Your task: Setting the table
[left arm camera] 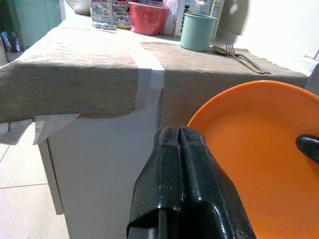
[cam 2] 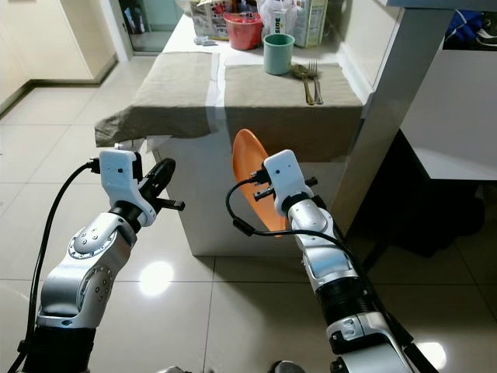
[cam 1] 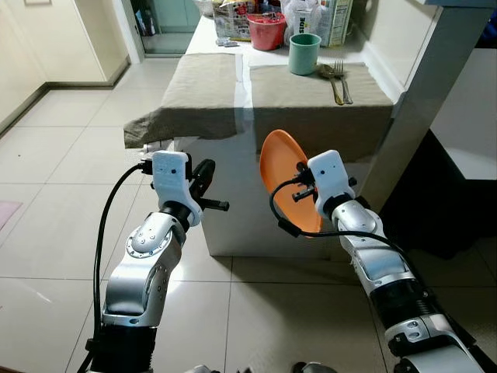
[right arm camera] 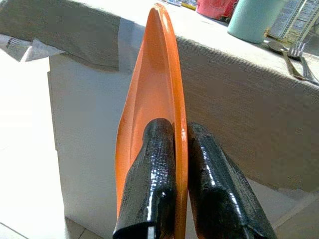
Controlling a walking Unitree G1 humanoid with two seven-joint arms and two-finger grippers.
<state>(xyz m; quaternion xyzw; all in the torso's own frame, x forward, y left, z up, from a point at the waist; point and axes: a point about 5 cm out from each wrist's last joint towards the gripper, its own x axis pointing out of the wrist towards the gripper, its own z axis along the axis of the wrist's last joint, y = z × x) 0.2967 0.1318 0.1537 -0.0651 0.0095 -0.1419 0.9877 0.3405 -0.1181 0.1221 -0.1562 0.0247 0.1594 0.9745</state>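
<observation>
Ahead, a cloth-covered table [cam 1: 210,93] on pale tiles; right gripper [right arm camera: 180,164] clamps an orange plate [cam 1: 281,167], left gripper [left arm camera: 180,144] closed empty.

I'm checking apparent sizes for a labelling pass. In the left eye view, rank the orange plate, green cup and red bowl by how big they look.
1. orange plate, held in the right tool; nearness inflates it.
2. green cup and red bowl look alike; unranked, the bowl being farther.

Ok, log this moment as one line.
right gripper: shut on plate, held on edge | left gripper: shut, empty | table: ahead
</observation>
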